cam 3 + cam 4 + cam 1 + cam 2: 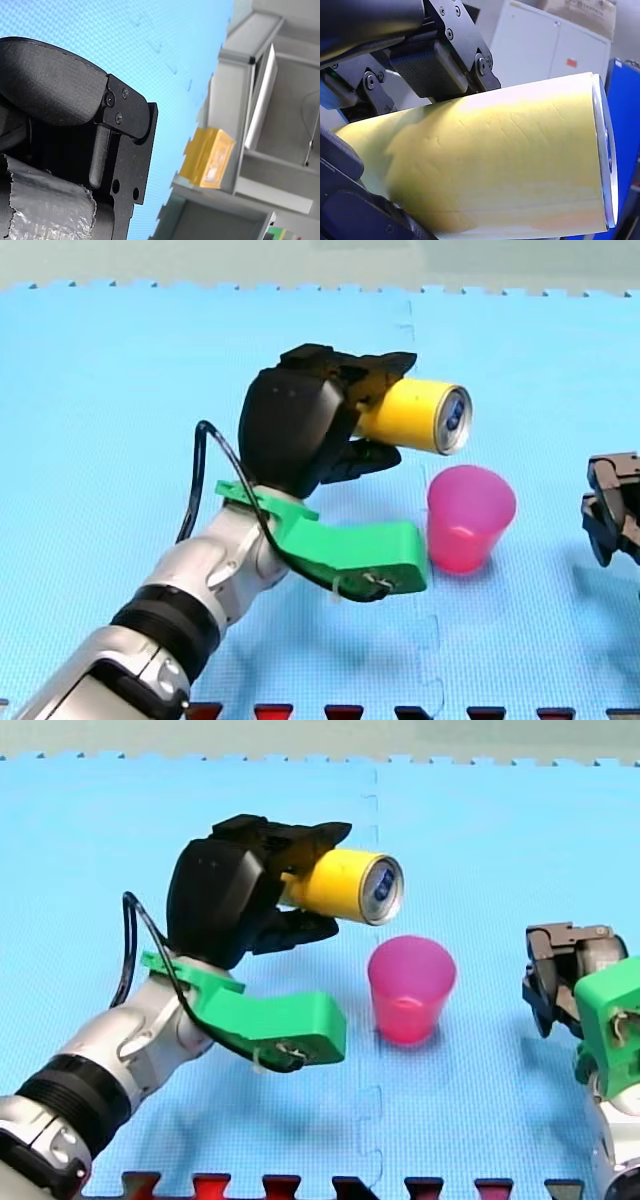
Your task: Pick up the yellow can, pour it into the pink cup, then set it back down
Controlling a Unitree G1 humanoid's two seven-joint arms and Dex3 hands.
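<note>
My left hand (390,410) is shut on the yellow can (425,415) and holds it in the air, tipped on its side. The can's silver top faces right, just above and left of the pink cup's (468,515) rim. The cup stands upright on the blue foam mat (120,440). In the second wrist view the can (495,165) lies across the frame with black fingers (435,65) pressed on its side. My right hand (555,975) is at the right edge of the mat, level with the cup, and holds nothing.
A seam in the mat (377,800) runs from front to back behind the cup. Red tiles (340,712) line the near edge. The first wrist view shows a yellow box (207,157) on a grey shelf beyond the mat.
</note>
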